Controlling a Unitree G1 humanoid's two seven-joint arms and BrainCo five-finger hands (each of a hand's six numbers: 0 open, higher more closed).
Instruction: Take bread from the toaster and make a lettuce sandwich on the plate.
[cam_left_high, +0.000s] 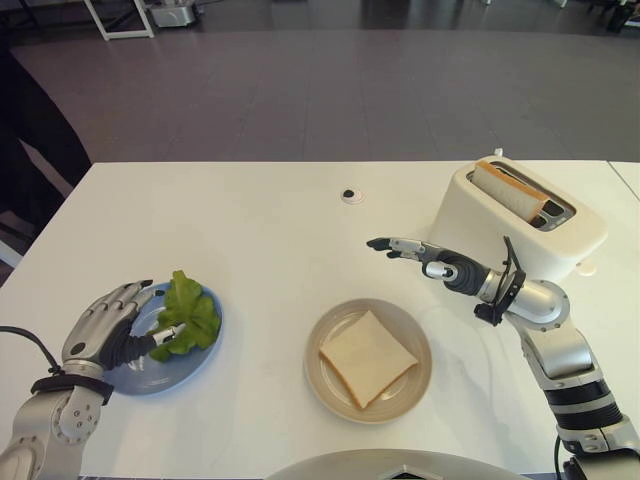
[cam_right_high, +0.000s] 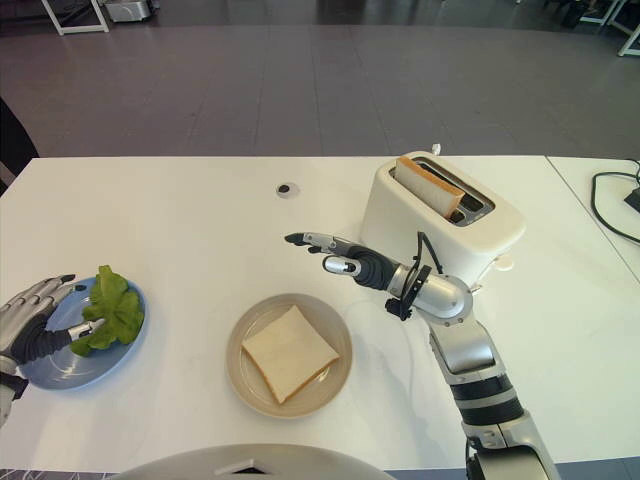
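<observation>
**On white table: one slice plated, one in toaster**

At the table's (cam_left_high: 260, 240) near edge, ctr, a tan plate (cam_left_high: 325, 385) holds one bread slice (cam_left_high: 367, 357), lying flat & bare. To its left, w/ a gap between, sits a blue plate (cam_left_high: 140, 378) w/ a lettuce leaf (cam_left_high: 190, 315) over its far side. The robot's left hand (cam_left_high: 105, 325) curls over that plate's near-left rim, thumb above the leaf's left part & fingertips open left of the leaf. Farther back, the right hand (cam_left_high: 420, 252) hangs above bare tabletop betw. tan plate & toaster, fingers stretched out toward the left, holding nothing & touching neither. Behind it, at right, stands a white toaster (cam_left_high: 500, 235) w/ a second slice (cam_left_high: 508, 190) sticking up from one slot, crust showing. Farthest, near table ctr, is a small black cap (cam_left_high: 349, 194) in a white ring.
</observation>
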